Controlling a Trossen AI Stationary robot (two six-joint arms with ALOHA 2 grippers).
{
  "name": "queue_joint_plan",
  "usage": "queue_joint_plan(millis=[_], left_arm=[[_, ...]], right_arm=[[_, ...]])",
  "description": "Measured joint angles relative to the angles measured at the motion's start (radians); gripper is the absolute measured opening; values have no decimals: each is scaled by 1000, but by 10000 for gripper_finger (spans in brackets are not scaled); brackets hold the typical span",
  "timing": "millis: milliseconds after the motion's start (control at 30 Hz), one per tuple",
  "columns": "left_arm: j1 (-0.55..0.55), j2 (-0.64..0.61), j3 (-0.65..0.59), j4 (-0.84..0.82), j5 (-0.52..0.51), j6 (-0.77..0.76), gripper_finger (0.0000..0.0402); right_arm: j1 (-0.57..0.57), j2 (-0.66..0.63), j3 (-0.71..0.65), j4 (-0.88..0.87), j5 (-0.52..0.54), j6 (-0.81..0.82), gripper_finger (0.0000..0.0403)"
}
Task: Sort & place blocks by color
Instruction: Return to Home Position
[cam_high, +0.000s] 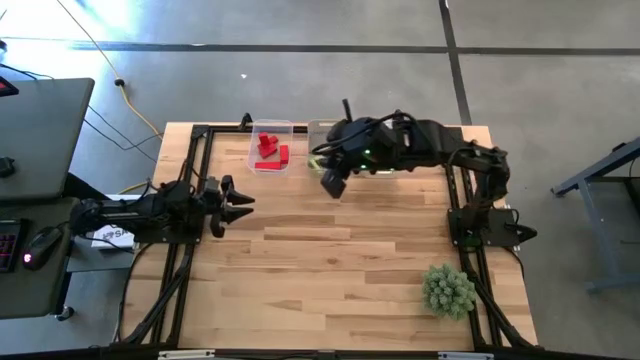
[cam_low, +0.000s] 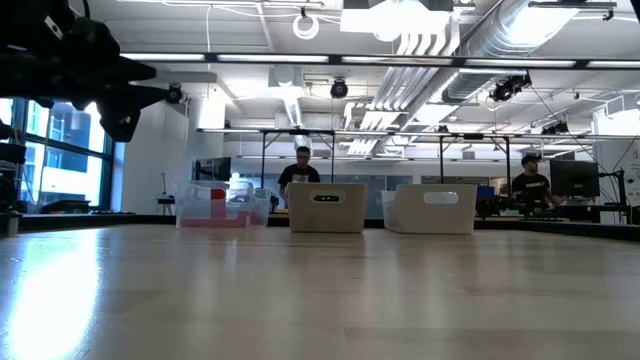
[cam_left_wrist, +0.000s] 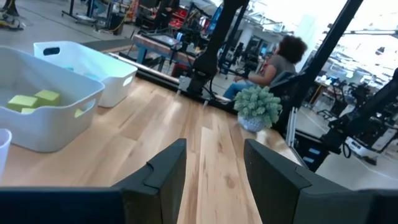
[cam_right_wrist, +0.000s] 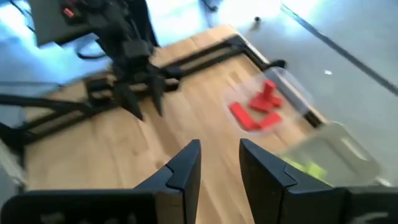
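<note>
Blocks lie in bins at the table's far edge: red blocks (cam_high: 270, 150) in the clear bin (cam_high: 272, 125), yellow-green blocks (cam_left_wrist: 32, 99) in the pale bin (cam_left_wrist: 59, 124) beside it. The left gripper (cam_high: 237, 200) hangs just inside the frame's left side, fingers spread and empty. The right gripper (cam_high: 333, 182) hangs near the bins, fingers apart and empty. The table (cam_high: 330, 270) is light wood planks in a black frame, standing on grey concrete. Beyond it is a workshop with ceiling ducts and a person (cam_low: 302, 172). A white card (cam_high: 115, 237) bears print too small to read.
</note>
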Motion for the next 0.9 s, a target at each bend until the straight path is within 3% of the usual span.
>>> queue_joint_plan(millis=[367,667,767,900], left_arm=[[0,22,0,-1,0,-17,149],[0,22,0,0,0,-19,149],[0,22,0,0,0,-18,149],[0,22,0,0,-4,-18,149]], right_arm=[[0,-108,0,-286,159,-49,99],[-23,-238,-14,-372,179,-139,99],[-27,-316,-104,-370,206,-137,99],[-27,-468,-344,-268,205,-112,99]])
